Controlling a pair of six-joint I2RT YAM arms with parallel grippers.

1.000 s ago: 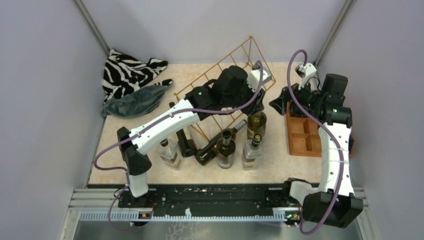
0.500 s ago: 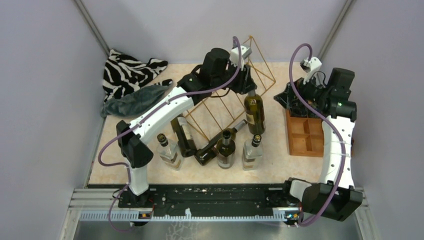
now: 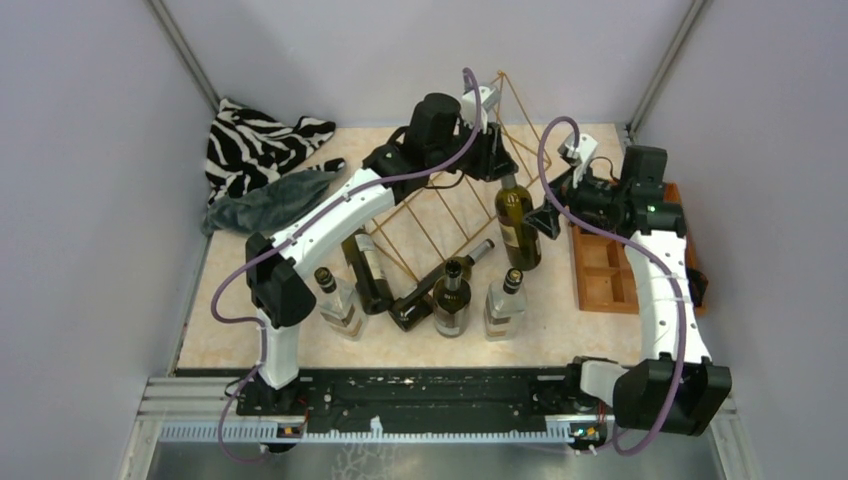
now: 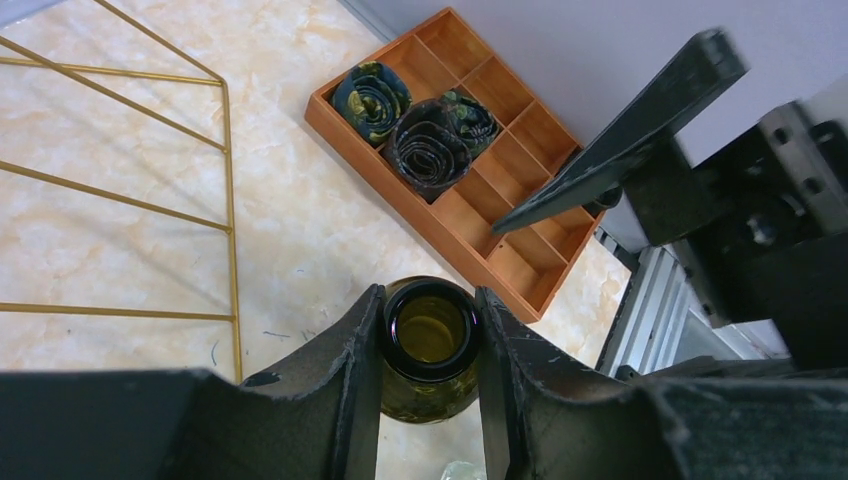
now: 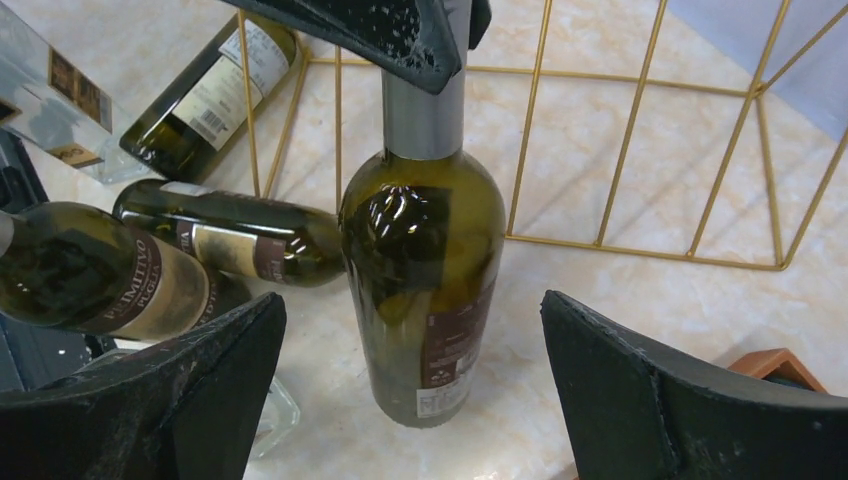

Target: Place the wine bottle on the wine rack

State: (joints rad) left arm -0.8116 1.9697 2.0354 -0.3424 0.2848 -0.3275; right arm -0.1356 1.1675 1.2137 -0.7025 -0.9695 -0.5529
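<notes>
Right gripper point(image 3: 550, 208) nearer wine bottle point(image 3: 517, 228), jaws wide

Bright, even, diffuse light, soft shadows, sharp focus; pale glare on bottle point(image 5: 420, 300) shoulder, toward 12 o'clock.

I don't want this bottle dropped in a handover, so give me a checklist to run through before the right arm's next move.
1. Left gripper fingers shut on the neck of the wine bottle: ok.
2. Right gripper open, one finger on each side of the bottle's body, neither touching it: ok.
3. Bottle upright: ok.
4. Bottle's base lifted off the table: cannot tell.
5. Lying bottle apart from the held one: cannot tell.
6. Bottle on the wine rack: not ok, it is outside the frame.
</notes>
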